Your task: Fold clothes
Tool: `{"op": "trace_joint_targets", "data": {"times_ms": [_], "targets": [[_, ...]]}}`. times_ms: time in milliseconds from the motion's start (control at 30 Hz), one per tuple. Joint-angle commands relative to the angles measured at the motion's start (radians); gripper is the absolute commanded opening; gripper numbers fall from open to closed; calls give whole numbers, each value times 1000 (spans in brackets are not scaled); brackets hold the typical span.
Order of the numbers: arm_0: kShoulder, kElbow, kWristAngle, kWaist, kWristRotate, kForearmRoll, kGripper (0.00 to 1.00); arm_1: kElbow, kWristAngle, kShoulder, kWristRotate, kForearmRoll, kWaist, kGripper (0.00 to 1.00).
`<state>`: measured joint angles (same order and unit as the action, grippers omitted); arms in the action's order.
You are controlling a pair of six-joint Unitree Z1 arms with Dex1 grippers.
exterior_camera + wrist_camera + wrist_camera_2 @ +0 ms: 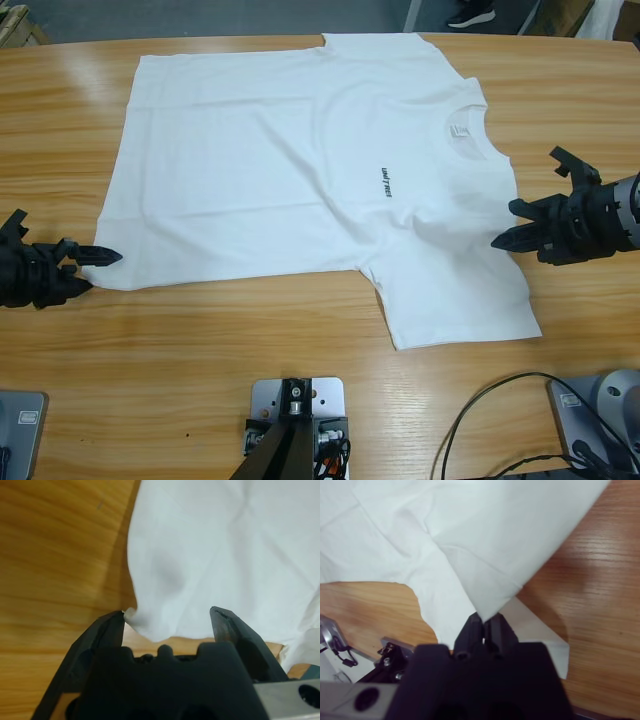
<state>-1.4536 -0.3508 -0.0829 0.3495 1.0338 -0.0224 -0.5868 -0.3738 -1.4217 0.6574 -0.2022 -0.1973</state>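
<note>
The clothes are one white T-shirt (300,170) lying flat on the wooden table, neck to the right and hem to the left, with small dark chest lettering (386,181). My left gripper (97,272) is at the near hem corner, open, and the corner of the shirt (165,605) lies between its jaws. My right gripper (506,228) is at the shoulder edge beside the near sleeve. In the right wrist view its jaws are shut on a raised fold of the shirt (485,570).
Bare table (200,340) runs along the front below the shirt. Black cables (500,420) curl at the front right. The table's far edge (90,42) lies just behind the shirt, with a wooden crate (18,28) at the back left and a shoe (470,14) on the floor beyond.
</note>
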Motion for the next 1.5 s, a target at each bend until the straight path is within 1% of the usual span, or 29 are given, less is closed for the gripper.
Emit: {"op": "trace_joint_targets", "data": {"times_ms": [33, 67, 100, 133, 167, 367, 600, 633, 700, 767, 933, 1067, 1167, 1233, 1333, 1500], "targets": [[-71, 62, -1, -9, 0, 29, 555, 30, -17, -5, -12, 7, 7, 0], [-68, 64, -1, -9, 0, 29, 452, 30, -17, -5, -12, 7, 7, 0], [-64, 65, -1, -9, 0, 29, 302, 30, -17, -6, -12, 7, 7, 0], [-56, 67, -1, -9, 2, 29, 62, 30, -17, -6, -12, 7, 7, 0], [-50, 70, 0, -9, 2, 31, 0, 30, -18, -7, -12, 7, 7, 0], [15, 101, -5, -9, -24, 99, 0, 31, -23, -10, -12, 7, 7, 0], [3, 102, -75, -9, -42, 200, 0, 32, -28, -17, -12, 10, 7, 0], [-14, 99, -100, -3, -39, 230, 0, 32, -28, -19, -12, 10, 7, 0], [-55, 78, -137, 36, -18, 311, 0, 32, -31, -17, -12, 10, 7, 0], [-27, 85, -135, 37, -23, 315, 0, 33, -34, -16, -12, 10, 7, 0], [29, 145, -130, -7, -54, 314, 0, 35, -36, -28, -12, 18, 7, 0], [49, 147, -130, -29, -57, 302, 0, 34, -38, -22, -12, 18, 10, 0], [87, 156, -131, -56, -61, 286, 0, 32, -22, 20, -10, 10, 42, 0], [102, 156, -140, -93, -76, 279, 0, 28, -39, 20, -12, 6, 64, 0], [110, 153, -166, -126, -101, 279, 0, 27, -46, 17, -12, 6, 68, 0], [124, 152, -167, -131, -116, 279, 0, 15, -51, 32, -14, 7, 68, 0]]}}
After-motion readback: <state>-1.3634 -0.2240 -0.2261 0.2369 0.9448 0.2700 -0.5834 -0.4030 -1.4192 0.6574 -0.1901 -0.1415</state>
